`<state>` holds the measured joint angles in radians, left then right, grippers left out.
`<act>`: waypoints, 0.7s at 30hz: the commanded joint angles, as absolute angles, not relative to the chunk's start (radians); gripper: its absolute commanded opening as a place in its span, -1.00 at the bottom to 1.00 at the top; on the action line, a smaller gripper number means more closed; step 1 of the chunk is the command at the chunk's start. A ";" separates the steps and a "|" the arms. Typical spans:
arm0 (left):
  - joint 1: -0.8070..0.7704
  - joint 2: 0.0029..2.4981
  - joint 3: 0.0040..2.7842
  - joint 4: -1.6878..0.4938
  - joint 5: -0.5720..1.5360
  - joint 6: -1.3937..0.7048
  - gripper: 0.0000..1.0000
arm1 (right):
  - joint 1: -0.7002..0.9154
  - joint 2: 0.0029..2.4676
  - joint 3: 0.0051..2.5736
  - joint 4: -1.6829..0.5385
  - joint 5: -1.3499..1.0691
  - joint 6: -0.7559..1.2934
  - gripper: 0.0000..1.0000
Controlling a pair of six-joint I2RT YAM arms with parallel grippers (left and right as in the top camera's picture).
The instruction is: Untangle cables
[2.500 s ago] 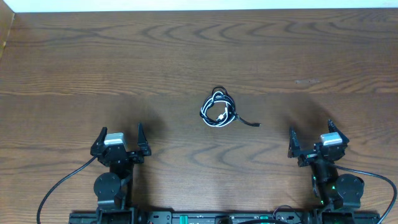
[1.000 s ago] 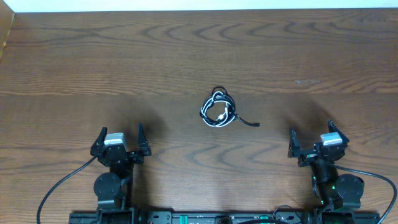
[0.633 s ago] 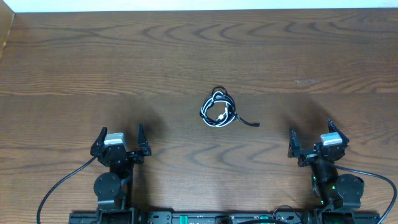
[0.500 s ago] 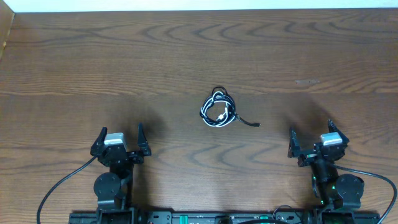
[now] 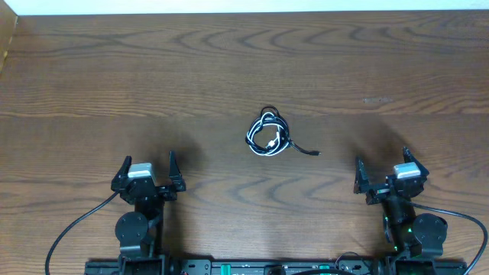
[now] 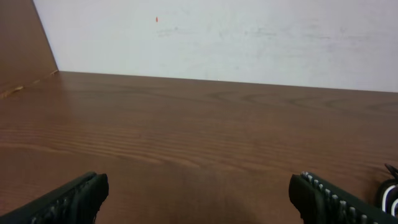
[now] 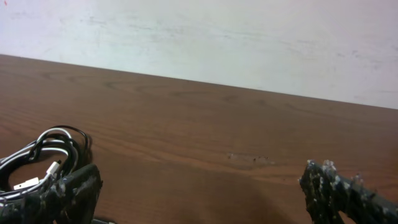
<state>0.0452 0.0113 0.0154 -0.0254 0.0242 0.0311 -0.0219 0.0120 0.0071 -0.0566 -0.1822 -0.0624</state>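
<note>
The black cable [image 5: 277, 120] and the white cable [image 5: 260, 140] lie coiled together in one small bundle at the table's middle, with a black plug end [image 5: 315, 153] trailing to the right. My left gripper [image 5: 147, 164] is open and empty near the front left. My right gripper [image 5: 380, 166] is open and empty near the front right. Both are well short of the bundle. The bundle shows at the lower left of the right wrist view [image 7: 43, 155] and just at the right edge of the left wrist view [image 6: 392, 190].
The brown wooden table [image 5: 114, 84] runs to a white wall at the back. A raised wooden side edge [image 5: 6, 46] stands at the far left. Thick black arm wires [image 5: 72, 229] loop by the arm bases at the front.
</note>
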 commanded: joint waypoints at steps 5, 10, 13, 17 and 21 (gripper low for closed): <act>0.049 0.012 0.004 -0.073 0.010 0.045 0.95 | -0.014 0.007 0.006 -0.045 -0.175 -0.057 0.98; 0.049 0.012 0.004 -0.073 0.010 0.045 0.96 | -0.014 0.007 0.006 -0.050 -0.175 -0.057 0.99; 0.049 0.012 0.004 -0.073 0.010 0.045 0.96 | -0.014 0.007 0.006 -0.060 -0.175 -0.057 0.99; 0.049 0.012 0.004 -0.073 0.010 0.045 0.96 | -0.014 0.007 0.006 -0.060 -0.175 -0.057 0.98; 0.049 0.012 0.004 -0.073 0.010 0.045 0.96 | -0.014 0.007 0.006 -0.060 -0.175 -0.057 0.99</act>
<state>0.0452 0.0113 0.0154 -0.0254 0.0242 0.0311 -0.0219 0.0120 0.0071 -0.0559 -0.1822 -0.0624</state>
